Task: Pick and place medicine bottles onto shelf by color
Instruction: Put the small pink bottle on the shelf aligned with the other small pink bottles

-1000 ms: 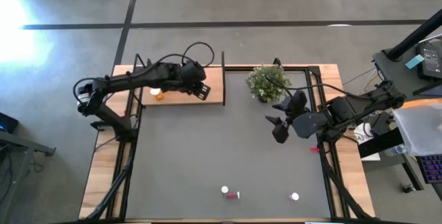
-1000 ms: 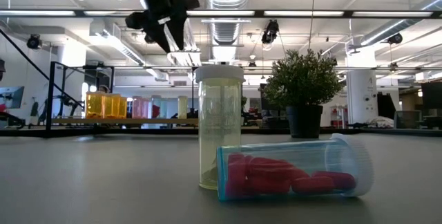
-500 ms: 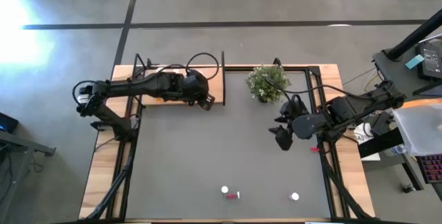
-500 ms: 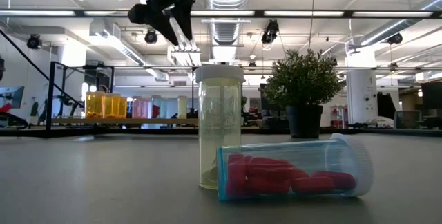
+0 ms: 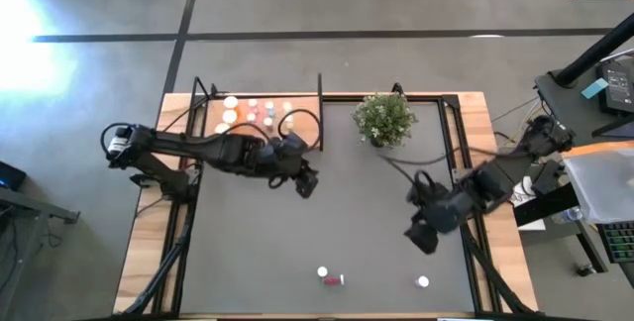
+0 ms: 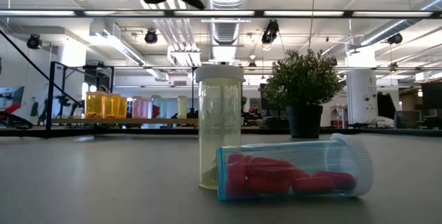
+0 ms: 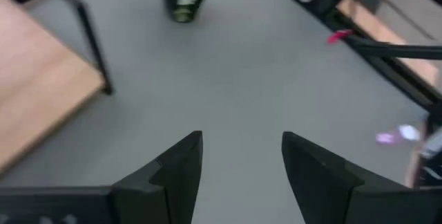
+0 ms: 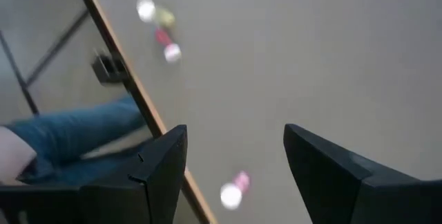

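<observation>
Retrieval looks like the step in hand: most medicine bottles (image 5: 256, 113) already stand on the shelf (image 5: 307, 113) behind the left gripper (image 5: 307, 184), while three lie well ahead of both grippers, a yellow bottle (image 6: 219, 127) upright touching a red-filled bottle (image 6: 293, 172), another near the right gripper (image 5: 420, 236). Both grippers hang parted and empty above the table mat (image 5: 367, 212), touching nothing. Next, I judge, either must descend onto a bottle.

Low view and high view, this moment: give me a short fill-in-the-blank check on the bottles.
1. The bottle with red pills lies on its ____.
2. The yellow bottle beside it stands ____.
3. Both grippers, left and right, hold ____.
4. The sorted bottles stand on the ____.

Missing words: side; upright; nothing; shelf
</observation>
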